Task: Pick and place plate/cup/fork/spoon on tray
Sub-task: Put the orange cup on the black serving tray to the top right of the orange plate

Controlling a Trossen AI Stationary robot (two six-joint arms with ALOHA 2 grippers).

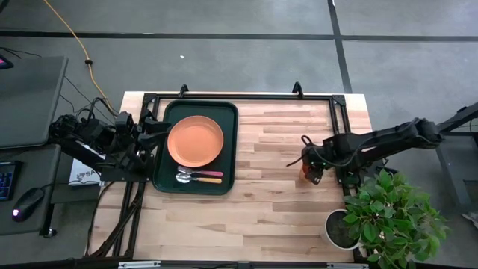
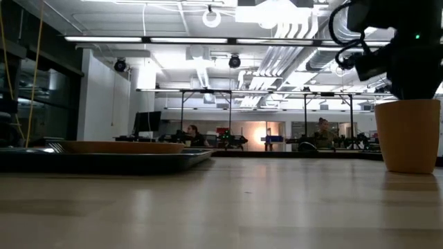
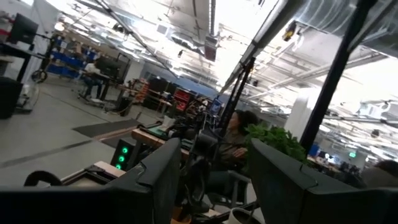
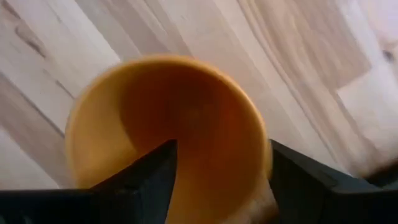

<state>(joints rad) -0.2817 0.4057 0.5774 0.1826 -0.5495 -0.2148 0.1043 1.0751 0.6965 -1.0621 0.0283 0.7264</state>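
Right gripper (image 1: 311, 170) is sitting directly over the cup (image 4: 168, 130), fingers (image 4: 143, 180) spread either side of the rim, not clamped. Cup is standing upright on the wooden table (image 1: 276, 209), right of centre, well apart from the tray (image 1: 230, 112). Tray is carrying the plate (image 1: 195, 140), with fork (image 1: 202, 174) and spoon (image 1: 196, 180) lying beside it. Left gripper (image 1: 154, 128) is waiting at the tray's left edge, fingers apart.
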